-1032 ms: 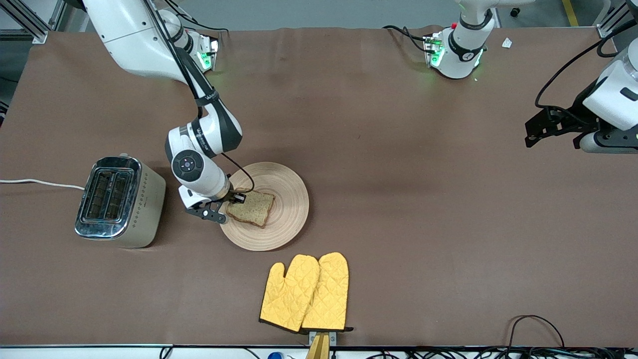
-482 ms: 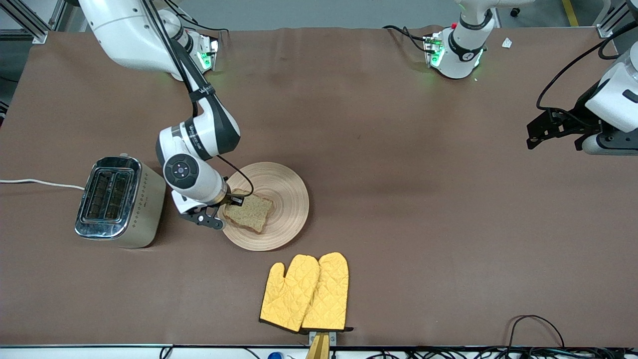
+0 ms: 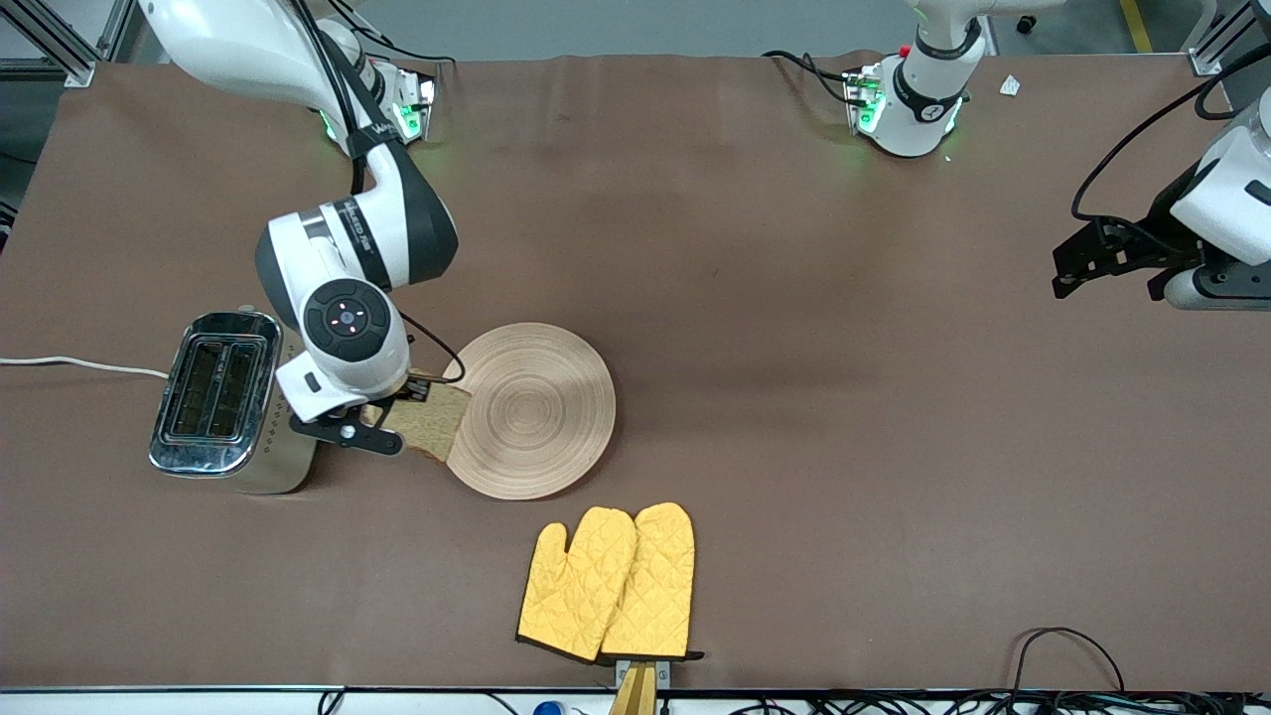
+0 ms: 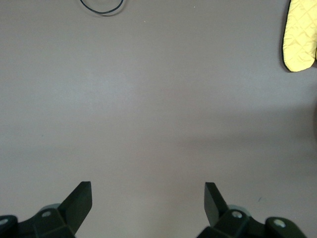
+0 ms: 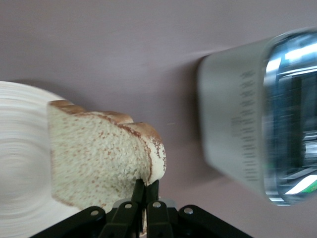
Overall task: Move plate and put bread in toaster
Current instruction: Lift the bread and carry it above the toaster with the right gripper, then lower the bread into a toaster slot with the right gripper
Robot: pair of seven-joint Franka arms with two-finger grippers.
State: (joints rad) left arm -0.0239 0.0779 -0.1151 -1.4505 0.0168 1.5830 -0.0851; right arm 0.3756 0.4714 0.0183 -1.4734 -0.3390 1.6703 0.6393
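My right gripper (image 3: 400, 405) is shut on one edge of the bread (image 3: 437, 422), a speckled brown slice hanging in the air over the gap between the toaster (image 3: 233, 402) and the plate (image 3: 536, 410). In the right wrist view the fingers (image 5: 147, 186) pinch the crust of the bread (image 5: 99, 158), with the toaster (image 5: 237, 134) close beside it and the plate (image 5: 20, 163) at the edge. The tan plate lies bare on the table. My left gripper (image 3: 1072, 270) waits open over the left arm's end of the table, its jaws (image 4: 148, 191) wide with nothing between them.
A pair of yellow oven mitts (image 3: 608, 581) lies nearer the front camera than the plate; one mitt's tip (image 4: 301, 34) shows in the left wrist view. The toaster's white cord (image 3: 79, 364) runs off the right arm's end of the table. Cables (image 3: 1072, 655) lie at the front edge.
My right gripper has lifted the bread off the plate and carried it toward the toaster. The plate now lies bare. The left arm has barely moved.
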